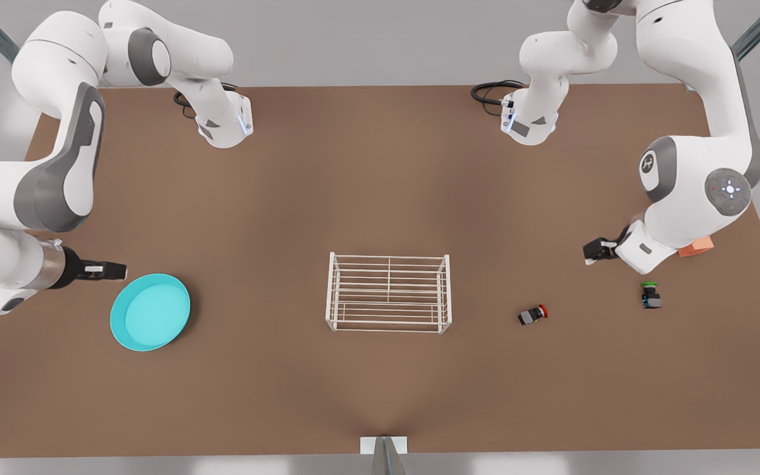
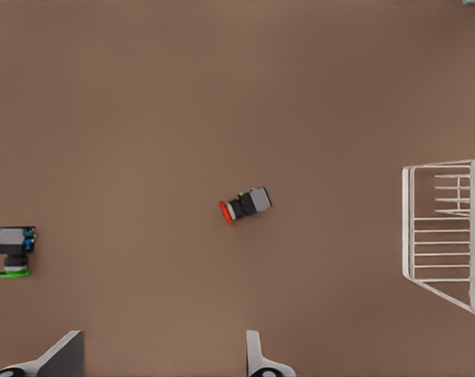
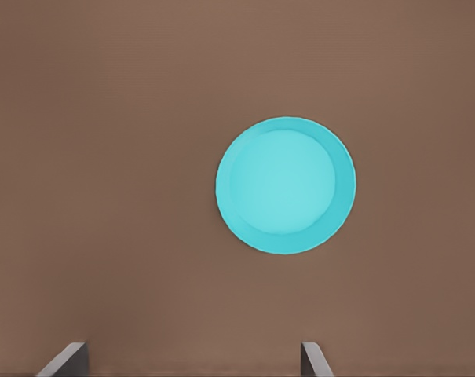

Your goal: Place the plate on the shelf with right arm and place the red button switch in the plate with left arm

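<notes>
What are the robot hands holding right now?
Nothing. The right hand is open beside the plate; the left hand is open above the red button switch.

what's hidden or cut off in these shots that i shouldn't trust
- Orange cube: front view, partly hidden behind the arm's wrist.
- Shelf: left wrist view, cut by the picture's edge.
- Left gripper and right gripper: wrist views, fingertips alone show at the edge, spread apart.
- Red button switch and green-capped switch: front view, too small for body detail.
</notes>
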Robot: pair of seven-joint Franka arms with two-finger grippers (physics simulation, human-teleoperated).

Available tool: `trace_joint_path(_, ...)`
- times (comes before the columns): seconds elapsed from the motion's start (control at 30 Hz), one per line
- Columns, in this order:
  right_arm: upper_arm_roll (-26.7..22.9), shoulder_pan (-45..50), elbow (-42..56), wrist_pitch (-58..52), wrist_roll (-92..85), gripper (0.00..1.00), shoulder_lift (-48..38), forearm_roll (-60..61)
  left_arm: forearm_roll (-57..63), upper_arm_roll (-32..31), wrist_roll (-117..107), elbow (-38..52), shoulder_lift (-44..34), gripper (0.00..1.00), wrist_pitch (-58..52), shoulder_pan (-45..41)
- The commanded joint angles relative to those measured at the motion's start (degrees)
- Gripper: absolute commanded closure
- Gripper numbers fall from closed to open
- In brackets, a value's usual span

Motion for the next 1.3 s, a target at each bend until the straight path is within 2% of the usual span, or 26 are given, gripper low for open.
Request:
trace_joint_path(0.0,0.12,0.93,-0.27,-1.02,0.25,0.00,0.03,-0.25,-0.04,-0.02,0.83,0.03,-0.05,0.00,3.46,-0.05)
trace_joint_path(0.03,-0.05,0.76,-0.35,-1.63,-0.19,0.00,-0.05,0.01,-0.13,-0.37,1.27,0.12,0.04,0.00,3.46,-0.66)
trace_joint_path(0.1,0.39,2.16,-0.53,-0.84,-0.89,0.00,0.64,0.62,1.18,-1.51,19.45,2.93,4.34,0.00,3.55,-5.06)
trace_joint_path(0.17,1.44,2.60,-0.70,-0.31,0.43,0.00,3.72,1.33,3.20,-1.51,20.70,8.37,10.58,0.00,4.25,-12.17)
trace_joint_path(0.2,1.44,2.51,-0.79,-0.23,0.52,0.00,3.99,1.16,10.67,-1.51,20.17,8.73,12.07,0.00,5.40,-15.78)
trace_joint_path(0.23,1.09,0.41,-1.58,3.81,-0.19,0.00,5.31,1.42,10.16,-1.42,20.70,9.35,12.52,0.00,6.45,-16.05)
trace_joint_path(0.27,1.09,-3.10,-5.89,10.14,-4.13,0.00,6.01,5.28,-2.32,-1.07,23.14,9.87,14.10,0.00,6.27,-14.12)
trace_joint_path(0.37,-3.65,-3.99,-23.72,23.58,-8.18,0.00,1.88,7.75,-2.86,-1.34,35.37,9.61,18.14,0.00,12.78,-13.67)
trace_joint_path(0.4,-6.03,-3.73,-24.87,25.09,-10.73,0.00,2.67,6.87,-2.77,-1.34,35.55,9.52,19.28,0.00,13.04,-13.67)
trace_joint_path(0.5,-5.94,-7.59,-25.58,25.79,-12.93,0.00,3.55,5.28,-2.50,-1.34,39.94,9.17,24.82,0.00,20.16,-12.97)
trace_joint_path(0.53,-5.94,-8.82,-25.58,27.54,-12.85,0.04,4.78,6.34,-2.86,-1.25,41.44,9.52,25.52,0.00,20.25,-12.80)
trace_joint_path(0.57,-5.94,-10.84,-25.49,30.09,-13.02,0.00,5.83,8.62,-2.68,-1.16,42.76,9.70,26.84,0.00,21.74,-11.74)
trace_joint_path(0.67,-5.85,-14.36,-23.73,34.67,-23.64,0.00,11.37,19.52,-2.77,-1.34,45.04,9.87,28.07,0.00,23.33,-9.99)
trace_joint_path(0.73,-6.20,-14.27,-23.82,35.72,-25.67,0.00,13.22,20.40,-2.77,-1.69,45.48,9.96,29.48,0.00,23.68,-8.67)
trace_joint_path(0.8,-6.38,-14.28,-23.91,35.90,-33.31,0.00,13.92,23.48,-2.33,-6.25,46.62,9.96,30.27,0.00,23.77,-3.48)
trace_joint_path(0.9,-6.56,-13.57,-24.26,40.64,-36.92,0.00,14.10,20.40,-2.07,-6.43,46.62,9.08,30.54,0.00,23.85,-2.08)
trace_joint_path(0.97,-6.47,-13.75,-24.44,40.91,-41.85,0.00,14.10,20.32,-1.36,-7.84,47.85,7.50,30.54,0.00,24.38,0.56)
trace_joint_path(1.03,-6.56,-15.15,-24.79,40.91,-45.27,0.00,13.92,15.31,-0.75,-9.25,52.95,6.71,30.36,0.00,25.17,2.23)
trace_joint_path(1.17,-6.38,-16.82,-27.07,44.51,-47.38,0.00,15.85,16.71,0.75,-9.25,57.17,1.09,27.55,0.00,31.15,3.20)
trace_joint_path(1.27,-6.29,-16.74,-27.07,44.60,-46.95,0.00,17.09,17.94,1.01,-9.33,57.26,-0.06,26.93,0.00,31.41,3.64)
